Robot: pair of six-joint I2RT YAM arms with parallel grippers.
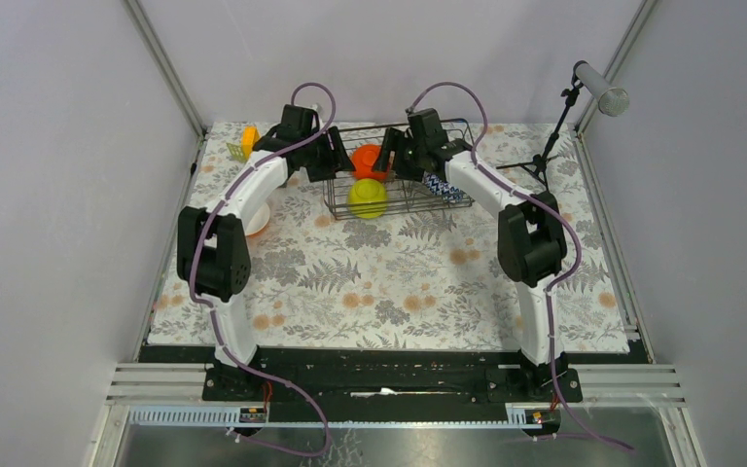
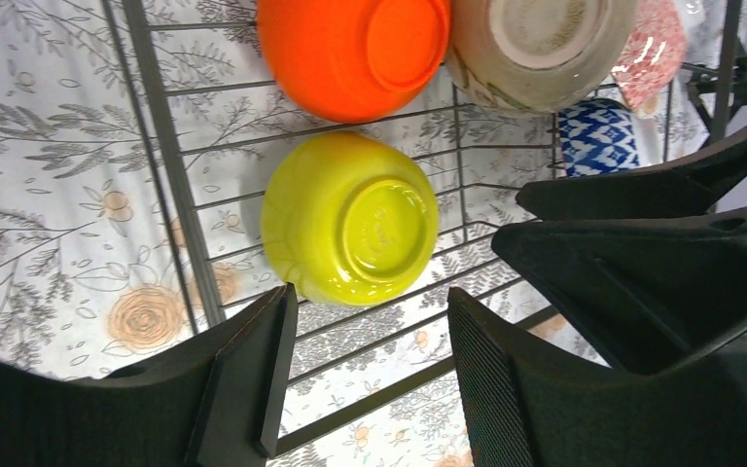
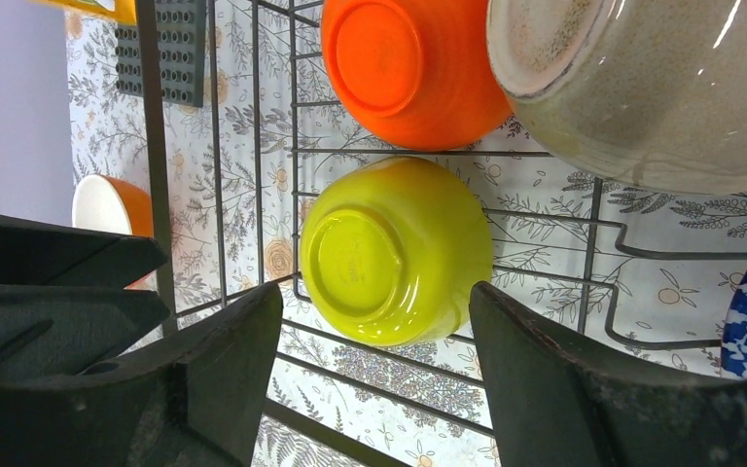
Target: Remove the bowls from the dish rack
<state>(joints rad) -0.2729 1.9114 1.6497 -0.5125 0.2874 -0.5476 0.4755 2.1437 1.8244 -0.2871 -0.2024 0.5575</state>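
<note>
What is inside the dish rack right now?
Five bowls in the dish rack: orange bowl, yellow-green bowl, cream bowl, pink patterned bowl, blue-and-white bowl. The pink one is partly covered by the cream one; their insides face away, unseen.

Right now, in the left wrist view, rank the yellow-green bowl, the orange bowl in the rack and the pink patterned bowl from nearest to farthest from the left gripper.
1. The yellow-green bowl, centre, right ahead of the left gripper.
2. The orange bowl, beyond it, top centre.
3. The pink patterned bowl, top right, past the cream bowl.
</note>
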